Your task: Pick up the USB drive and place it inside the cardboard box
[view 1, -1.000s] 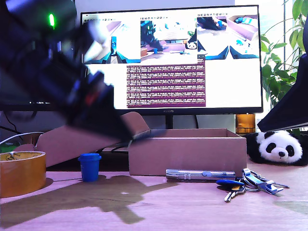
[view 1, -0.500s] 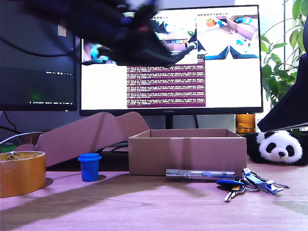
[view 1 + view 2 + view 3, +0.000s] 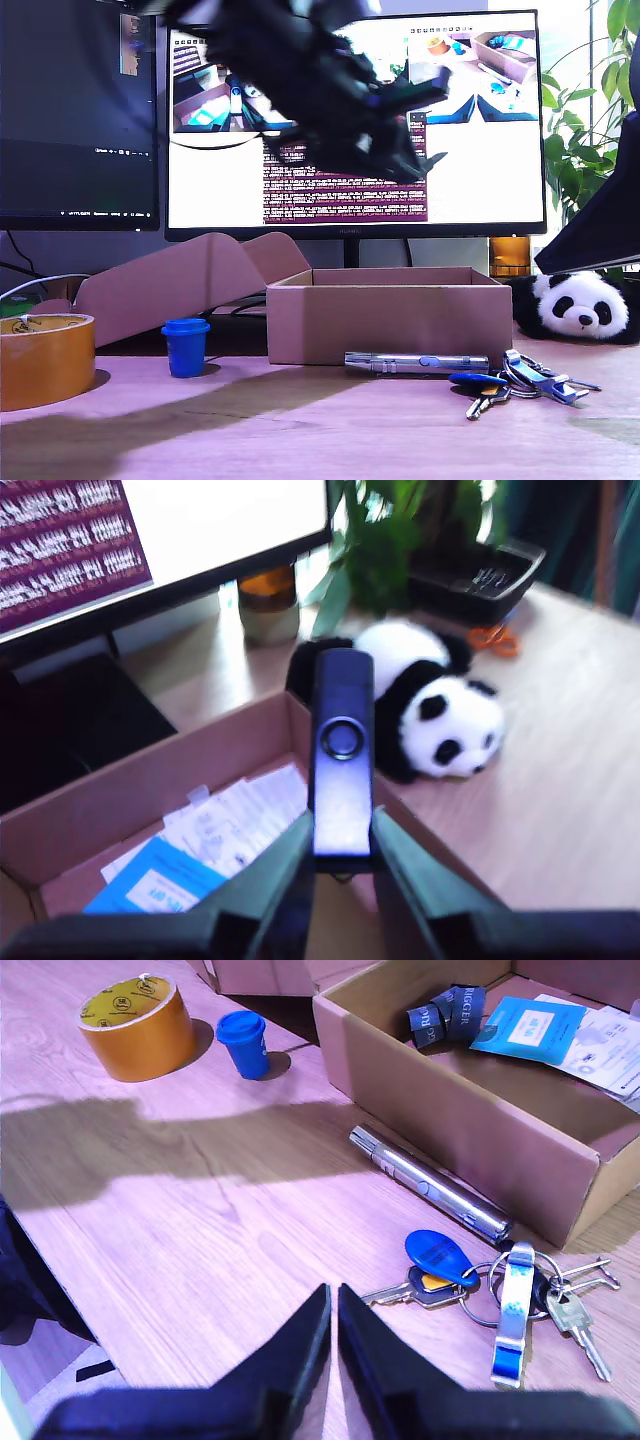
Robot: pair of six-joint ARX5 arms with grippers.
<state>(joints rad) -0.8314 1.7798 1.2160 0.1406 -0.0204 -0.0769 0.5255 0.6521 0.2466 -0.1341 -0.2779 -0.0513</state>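
First gripper pinches the USB drive by its lower end, stick projecting past the jaws, above the cardboard box corner. Second gripper pressed together, holding nothing.

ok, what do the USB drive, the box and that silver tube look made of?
USB drive: glossy dark plastic, probably; light sheens along its face, and a metal-looking ring. Cardboard box: matte brown cardboard with raw cut edges. Silver tube: polished metal by its mirror-like highlights, though chromed plastic is possible.
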